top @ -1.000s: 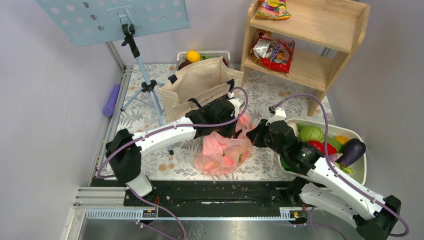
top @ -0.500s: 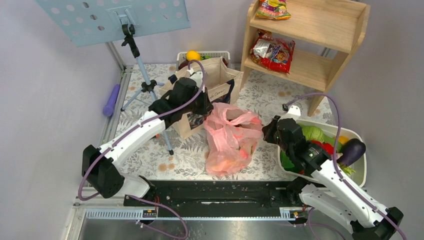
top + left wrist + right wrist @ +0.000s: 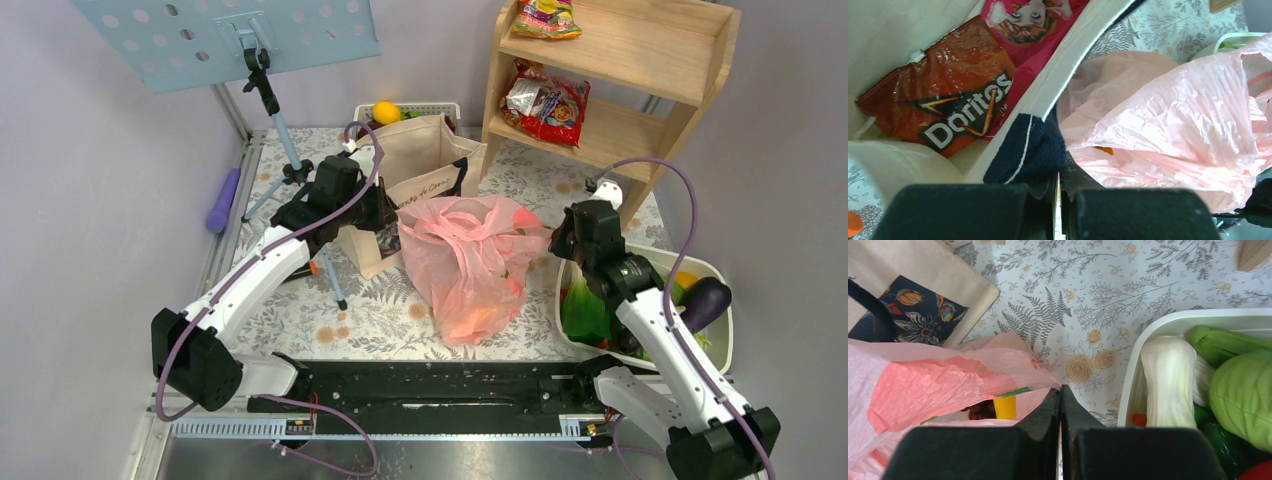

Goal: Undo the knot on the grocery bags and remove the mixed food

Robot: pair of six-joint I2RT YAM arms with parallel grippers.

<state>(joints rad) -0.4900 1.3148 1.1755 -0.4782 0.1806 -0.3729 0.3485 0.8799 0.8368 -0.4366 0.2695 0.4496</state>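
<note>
The thin, crinkly pink plastic grocery bag (image 3: 465,265) hangs stretched between the two arms over the floral mat, just in front of the stiff beige canvas tote (image 3: 425,150). Film like that looks soft, slippery and quick to tear. The load sags low, with a yellow piece (image 3: 1004,407) beside dark grapes (image 3: 977,411). I'd take it by the rim or loop handles, never the belly.

The left gripper (image 3: 1058,189) is clenched on a pinch of film, beside the tote's navy strap (image 3: 1028,150). The right gripper (image 3: 1060,392) is pinched tight on the opposite edge. Whether a knot is tied, I cannot tell.
</note>
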